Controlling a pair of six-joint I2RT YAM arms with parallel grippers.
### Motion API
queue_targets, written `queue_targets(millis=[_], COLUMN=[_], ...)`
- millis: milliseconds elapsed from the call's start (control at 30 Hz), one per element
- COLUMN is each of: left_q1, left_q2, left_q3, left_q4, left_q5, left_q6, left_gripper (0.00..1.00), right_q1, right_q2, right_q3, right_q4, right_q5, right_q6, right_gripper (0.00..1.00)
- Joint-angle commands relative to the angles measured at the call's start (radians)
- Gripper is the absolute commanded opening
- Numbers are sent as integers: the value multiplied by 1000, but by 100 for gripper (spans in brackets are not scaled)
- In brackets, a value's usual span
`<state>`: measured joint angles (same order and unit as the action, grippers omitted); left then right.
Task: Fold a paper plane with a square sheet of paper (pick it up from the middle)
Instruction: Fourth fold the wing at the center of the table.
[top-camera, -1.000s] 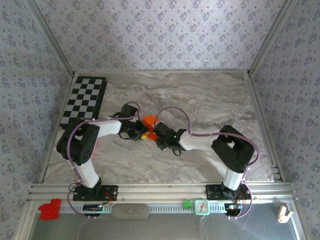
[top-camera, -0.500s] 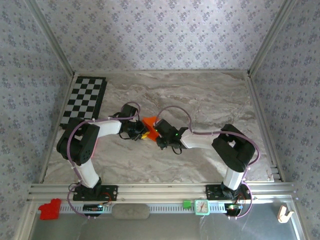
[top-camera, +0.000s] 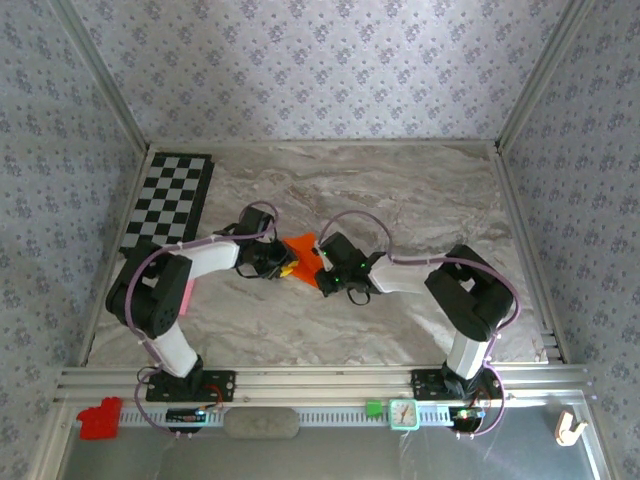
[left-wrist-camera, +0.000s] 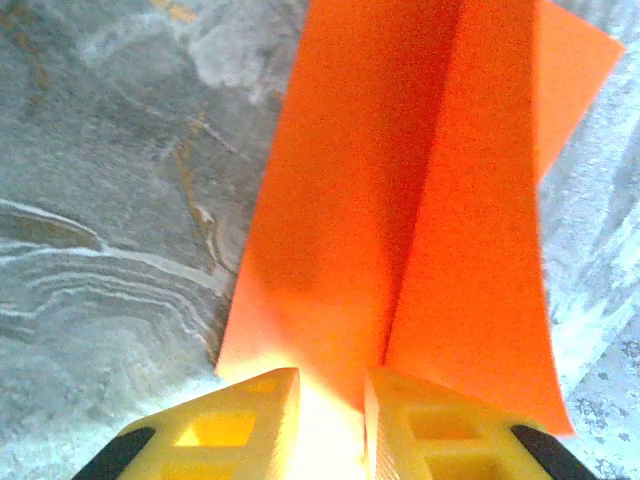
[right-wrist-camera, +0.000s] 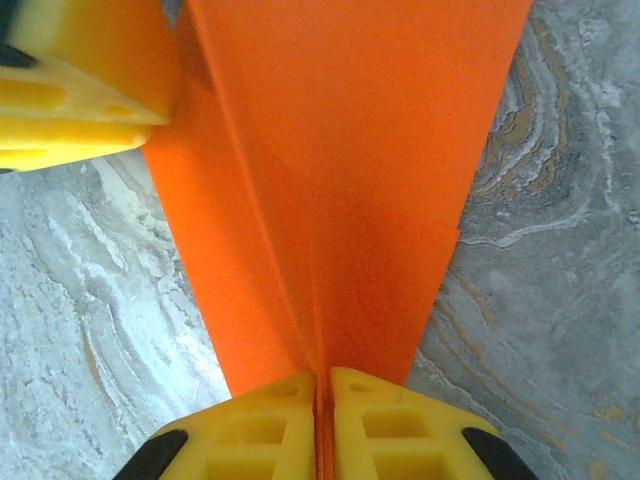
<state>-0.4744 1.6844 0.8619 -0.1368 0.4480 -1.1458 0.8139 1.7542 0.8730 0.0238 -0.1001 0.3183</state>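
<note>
The square sheet of paper (top-camera: 302, 245) is bright orange and folded into a narrow shape with a centre crease, held just above the marble between both grippers. In the right wrist view the paper (right-wrist-camera: 340, 180) runs away from my right gripper (right-wrist-camera: 322, 378), whose yellow jaws are shut on the crease. A fingertip (right-wrist-camera: 80, 80) of the left gripper shows at the upper left there. In the left wrist view the paper (left-wrist-camera: 400, 200) fans out ahead of my left gripper (left-wrist-camera: 332, 385), whose jaws stand a little apart around its near edge. From above, the left gripper (top-camera: 287, 268) and the right gripper (top-camera: 318, 265) face each other.
A black-and-white checkerboard (top-camera: 170, 200) lies at the far left of the marble table (top-camera: 420, 200). A red block (top-camera: 98, 418), a small green piece (top-camera: 373, 407) and a white timer (top-camera: 403, 412) sit on the near rail. Wallpapered walls and metal posts enclose the table.
The right jaws have closed tighter on the paper's crease and the right wrist has shifted slightly right. The left jaws have eased apart a little.
</note>
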Motion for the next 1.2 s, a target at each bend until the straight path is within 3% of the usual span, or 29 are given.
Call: queue_targets(millis=[0,467,767,1167], left_q1=[-7,-26,-43,-61], left_q2=[-44,-39,7,69], left_q3=[-36,-95,-35,26], left_q4=[51,325,257,171], left_q5=[0,83,66,56], left_q6=[1,15,124,173], left_gripper=[26,36,42,49], right_q1=[-36,-177,-196,-198], right_q2=[2,55,76,81], right_q3=[-49,-136,-136,-135], right_q4=[50,256,271,265], right_q5=[-114,-412,-446,-441], right_q6=[49,155,160,159], right_gripper=[10,8,10,13])
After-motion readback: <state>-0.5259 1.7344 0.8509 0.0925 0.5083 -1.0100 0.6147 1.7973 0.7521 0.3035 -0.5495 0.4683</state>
